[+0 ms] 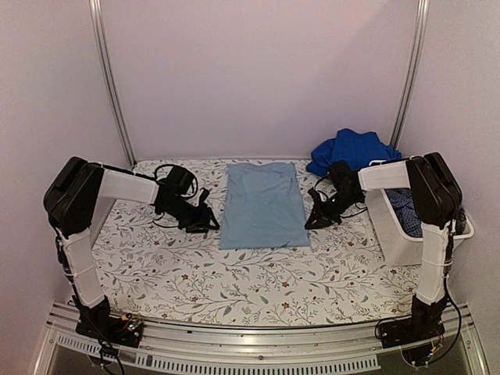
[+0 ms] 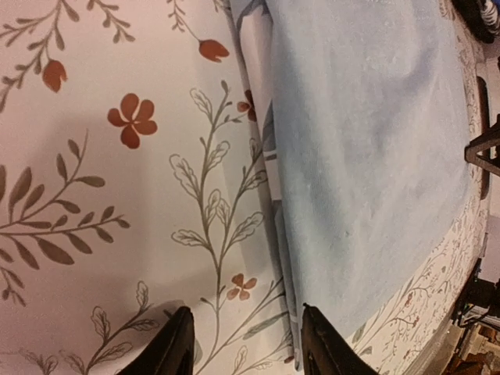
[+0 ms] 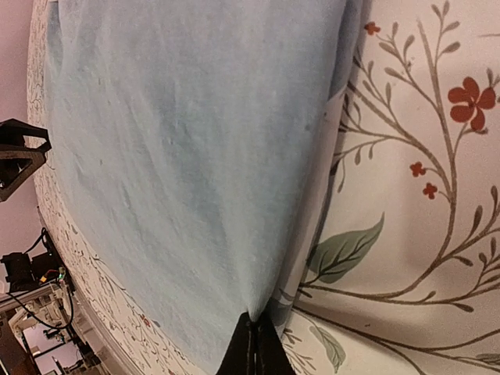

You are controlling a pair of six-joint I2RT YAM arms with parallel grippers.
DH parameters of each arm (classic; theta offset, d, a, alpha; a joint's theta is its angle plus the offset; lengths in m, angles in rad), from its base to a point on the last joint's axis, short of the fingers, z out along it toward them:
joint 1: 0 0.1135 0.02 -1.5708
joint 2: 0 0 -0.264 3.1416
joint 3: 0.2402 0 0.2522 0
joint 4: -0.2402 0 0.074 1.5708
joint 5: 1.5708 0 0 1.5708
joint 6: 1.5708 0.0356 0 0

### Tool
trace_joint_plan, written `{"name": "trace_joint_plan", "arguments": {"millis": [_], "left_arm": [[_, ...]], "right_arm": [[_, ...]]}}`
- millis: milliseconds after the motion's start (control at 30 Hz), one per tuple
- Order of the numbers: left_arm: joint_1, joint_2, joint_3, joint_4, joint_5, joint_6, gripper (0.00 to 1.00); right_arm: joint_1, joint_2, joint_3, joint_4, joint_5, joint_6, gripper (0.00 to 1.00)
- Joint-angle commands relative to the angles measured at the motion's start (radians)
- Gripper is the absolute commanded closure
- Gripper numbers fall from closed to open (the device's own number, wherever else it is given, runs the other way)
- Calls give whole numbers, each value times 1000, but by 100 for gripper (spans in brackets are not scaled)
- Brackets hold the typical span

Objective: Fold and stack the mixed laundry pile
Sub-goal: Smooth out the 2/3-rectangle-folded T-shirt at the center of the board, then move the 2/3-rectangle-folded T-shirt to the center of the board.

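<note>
Pale blue garment (image 1: pixel 262 205) lies flat mid-counter (image 1: pixel 234 289). Right jaws are clamped tight, pinching its right edge near the front corner. Left jaws stand partly apart over bare counter just beside its left edge, gripping nothing. Royal blue garment (image 1: pixel 351 150) sits behind the tub (image 1: pixel 402 246).

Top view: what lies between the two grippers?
The pale blue garment lies flat between the left gripper and the right gripper; top view shows it.

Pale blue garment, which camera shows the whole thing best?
Top external: the pale blue garment lies flat, nearly its whole outline visible. Left wrist shows only one edge close up; right wrist shows the other edge, pinched by the right gripper.
</note>
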Motion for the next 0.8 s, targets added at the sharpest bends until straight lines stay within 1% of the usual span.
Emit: {"name": "trace_joint_plan", "arguments": {"millis": [0,33,100,200,267,500,700,767], "left_arm": [[-15,-52,-22,21,2,-5,54],[-18,-53,-25,23,6,-7,54],[-33,-57,-31,27,12,-16,54],[-59,-62,-55,51,24,-43,54],[-72,-65,-78,72,37,-68,53],[-104,-95,-172,127,67,-128,54],[-131,-85,-229,173,86,-157,54],[-135,-75,-230,187,88,-163,56]], "right_arm": [[6,-57,-18,-6,15,-3,88],[6,-48,-10,-10,9,1,81],[6,-53,-11,-9,1,9,77],[2,-86,-36,-13,-1,18,63],[-1,-112,-69,-14,-16,19,59],[-1,-162,-195,34,-85,35,58],[12,-125,-272,125,-109,57,60],[14,-111,-280,148,-111,65,61]]}}
